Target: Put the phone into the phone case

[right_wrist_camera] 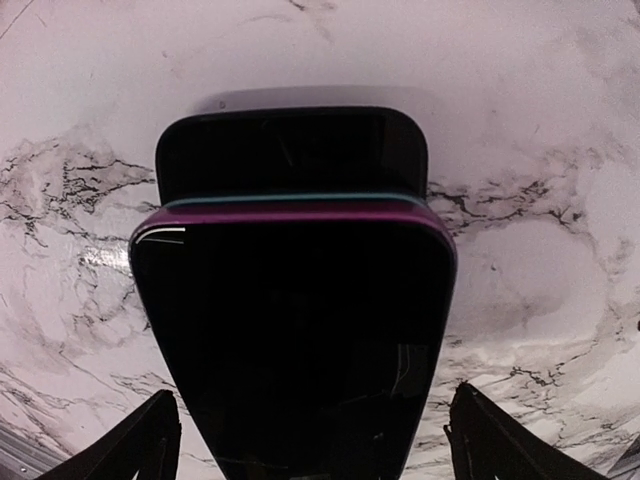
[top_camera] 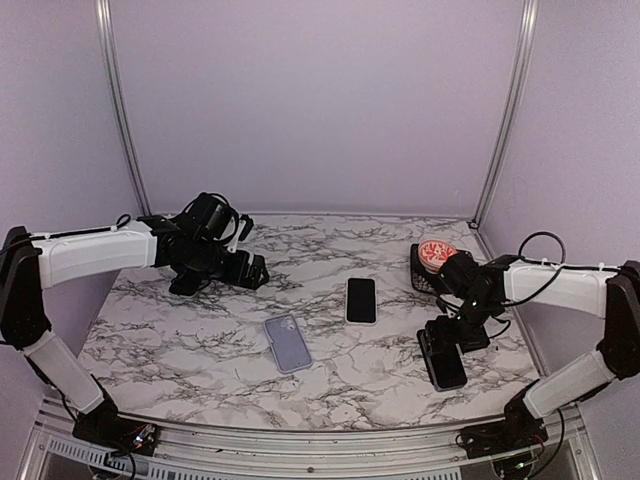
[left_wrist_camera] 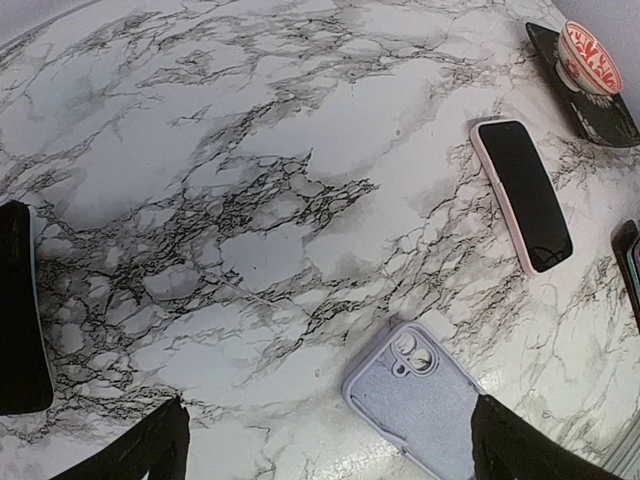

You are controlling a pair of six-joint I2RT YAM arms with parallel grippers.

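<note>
The right gripper [right_wrist_camera: 322, 442] hovers jaws apart astride the dark phone [right_wrist_camera: 295, 330] tilted with one end up on another dark phone-shaped thing at near right of the table [left_wrist_camera: 250, 150] (magenta-teal rim, maybe a case already, can't tell), likely lined up for a side pinch, while the left gripper [left_wrist_camera: 325, 452], spread and empty, sits back from the lavender case [left_wrist_camera: 425, 410].
</note>
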